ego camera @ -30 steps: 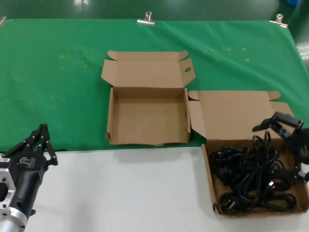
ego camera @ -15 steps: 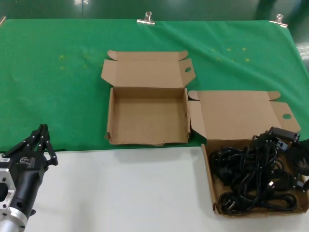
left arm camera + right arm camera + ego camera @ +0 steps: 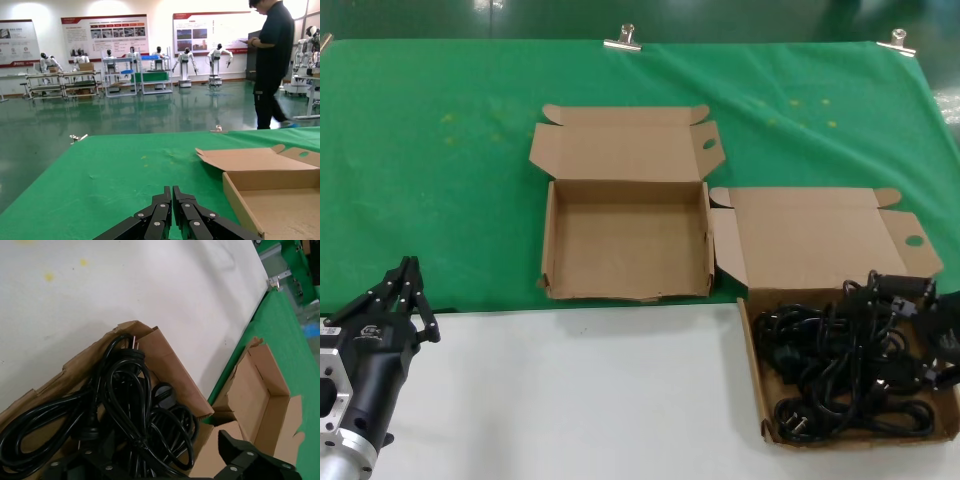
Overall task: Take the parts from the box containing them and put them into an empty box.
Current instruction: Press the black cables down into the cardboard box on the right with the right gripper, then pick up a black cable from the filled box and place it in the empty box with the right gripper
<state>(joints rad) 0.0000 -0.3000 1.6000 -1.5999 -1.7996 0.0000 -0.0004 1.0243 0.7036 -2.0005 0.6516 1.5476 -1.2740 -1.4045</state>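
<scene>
Several black power cords (image 3: 840, 365) lie tangled in the wider cardboard box (image 3: 752, 360) at the near right; its lid flap has a round hole (image 3: 914, 240). My right gripper (image 3: 922, 325) is open and low over the far right of the tangle. In the right wrist view its fingers (image 3: 246, 456) straddle loops of the cords (image 3: 125, 405), one over the box lid, one among the cords. The squarer empty box (image 3: 625, 240) stands open at centre, with an oval-holed flap (image 3: 708, 144). My left gripper (image 3: 408, 285) is shut and empty at the near left, also seen in the left wrist view (image 3: 171, 195).
Green cloth (image 3: 430, 170) covers the far table, held by metal clips (image 3: 623, 40); white table surface (image 3: 570, 400) lies in front. In the left wrist view the empty box (image 3: 280, 200) is beside my left gripper, and a person (image 3: 270, 60) stands beyond the table.
My right gripper has come down from above the wider box's lid edge into the cords. The left arm and both boxes have not moved.
</scene>
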